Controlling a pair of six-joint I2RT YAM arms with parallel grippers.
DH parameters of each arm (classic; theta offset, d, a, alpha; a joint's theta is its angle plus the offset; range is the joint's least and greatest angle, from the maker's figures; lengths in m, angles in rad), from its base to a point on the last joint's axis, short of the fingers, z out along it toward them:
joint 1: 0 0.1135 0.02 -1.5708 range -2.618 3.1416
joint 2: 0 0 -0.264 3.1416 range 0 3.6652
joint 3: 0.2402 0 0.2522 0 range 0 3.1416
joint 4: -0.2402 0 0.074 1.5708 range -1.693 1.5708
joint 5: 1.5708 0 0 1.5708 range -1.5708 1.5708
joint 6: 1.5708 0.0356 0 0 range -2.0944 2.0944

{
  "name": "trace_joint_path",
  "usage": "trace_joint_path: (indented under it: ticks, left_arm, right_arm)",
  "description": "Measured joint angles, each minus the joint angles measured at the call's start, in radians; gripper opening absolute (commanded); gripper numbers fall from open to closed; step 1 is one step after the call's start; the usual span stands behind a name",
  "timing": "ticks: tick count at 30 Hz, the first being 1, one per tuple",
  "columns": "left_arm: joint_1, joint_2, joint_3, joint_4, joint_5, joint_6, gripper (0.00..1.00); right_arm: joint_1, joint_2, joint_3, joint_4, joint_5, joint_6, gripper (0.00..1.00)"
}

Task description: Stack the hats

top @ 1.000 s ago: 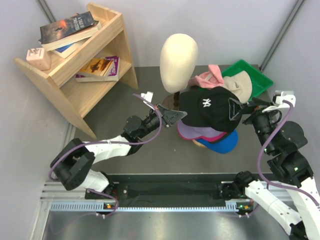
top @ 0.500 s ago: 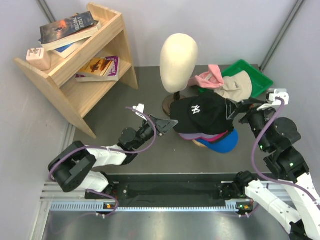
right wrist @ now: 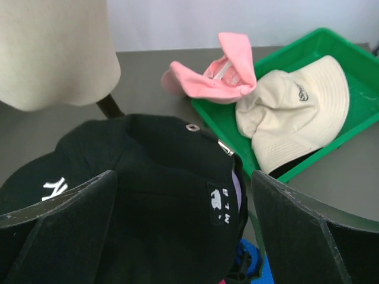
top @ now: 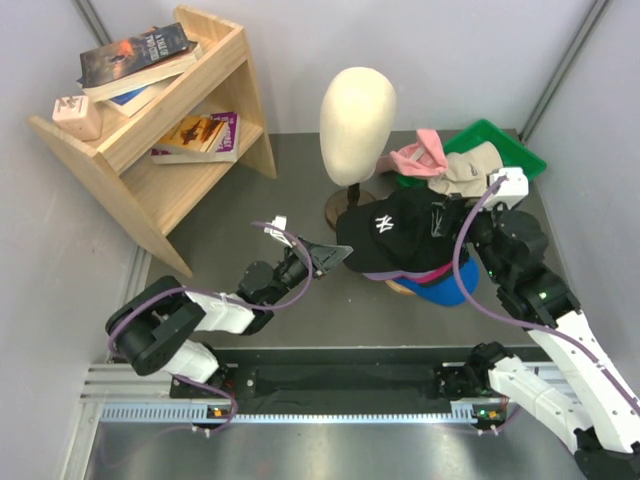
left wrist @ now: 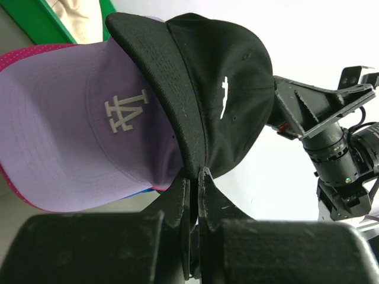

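- Grey matte tabletop (top: 250,190), closed in by pale walls on the far side and both flanks. The widest bare stretch lies between the slanted wooden bookshelf (top: 190,150) at far left and the pile of caps at centre-right.
- Pile, top to bottom: black fabric baseball cap with a white logo (top: 395,232); lavender fabric cap (left wrist: 89,130) with a white stitched monogram; magenta cap (top: 428,274), showing only as a thin edge; blue cap (top: 450,290), bulging out at the near right.
- My left pincer (top: 328,256) reaches in low from the left. Its fingers are pressed together on the edge of the black cap's stiff, row-stitched brim.
- My right pincer (right wrist: 183,177) has its fingers spread wide, one on each side of the black cap's rear, where a metal strap buckle and a small woven label show. Whether they touch the cloth I cannot tell.
- Smooth cream egg-shaped mannequin head (top: 357,105) stands on a thin dark post just behind the pile, so there is little room on that side.
- Green plastic tray (top: 515,150) sits in the far right corner and holds a soft, crumpled cream baseball cap (top: 470,175).
- Light pink cap (top: 412,155) lies crumpled at the tray's left rim.
- My right arm fills the room to the right of the pile.
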Motion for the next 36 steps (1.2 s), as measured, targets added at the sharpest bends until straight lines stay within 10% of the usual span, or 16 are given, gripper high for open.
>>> trace_joint_path:
  ticks: [36]
  left_arm:
    - [0.031,0.14,0.054,-0.02,0.045,-0.007,0.0]
  right_arm:
    - [-0.5,0.089,-0.204,0.14,-0.503,0.126,0.72]
